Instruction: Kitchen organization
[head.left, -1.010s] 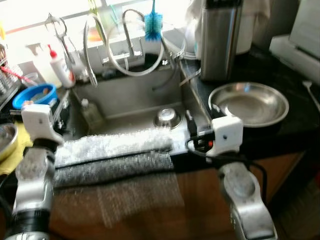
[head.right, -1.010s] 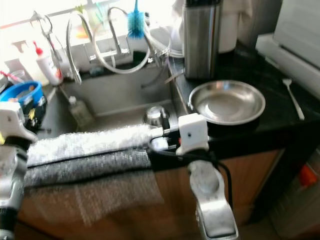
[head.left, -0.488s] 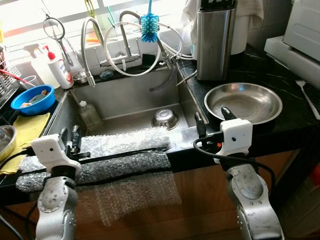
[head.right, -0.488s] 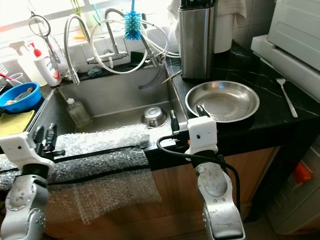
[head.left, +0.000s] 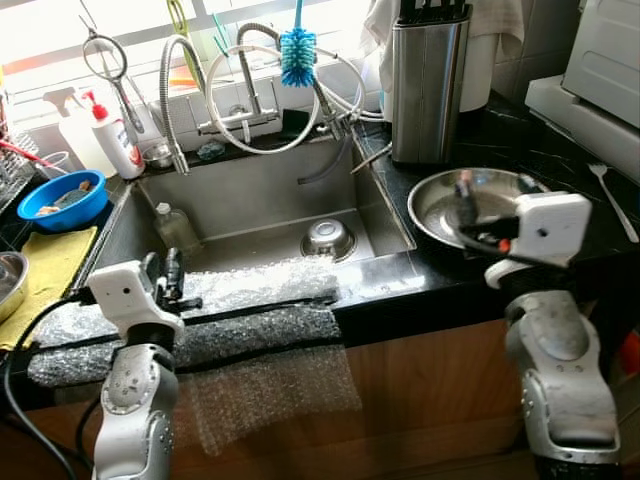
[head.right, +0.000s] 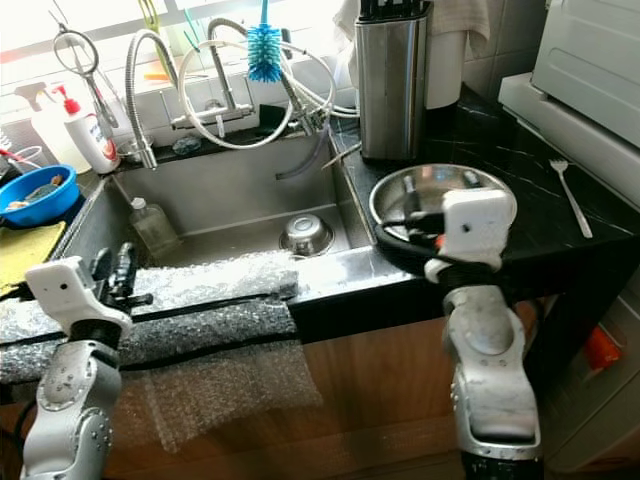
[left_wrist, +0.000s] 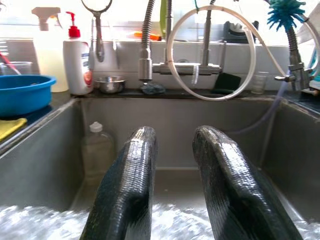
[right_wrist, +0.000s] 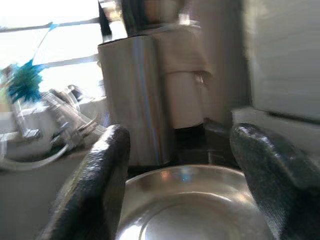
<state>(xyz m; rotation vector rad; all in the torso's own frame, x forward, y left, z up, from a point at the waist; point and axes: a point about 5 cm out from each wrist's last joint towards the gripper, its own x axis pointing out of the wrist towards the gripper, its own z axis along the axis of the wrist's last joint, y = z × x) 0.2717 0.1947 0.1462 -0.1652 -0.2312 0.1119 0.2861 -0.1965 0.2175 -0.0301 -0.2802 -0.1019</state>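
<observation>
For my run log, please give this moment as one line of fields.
right gripper: open, over steel plate | left gripper: open, above bubble wrap at sink front | small bowl: in sink

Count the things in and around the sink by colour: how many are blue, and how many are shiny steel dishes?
Blue: 2, the bowl and the brush
Steel dishes: 4, the big plate, the small bowl in the sink, the tiny bowl on the ledge and the bowl by the yellow cloth
Total: 6
</observation>
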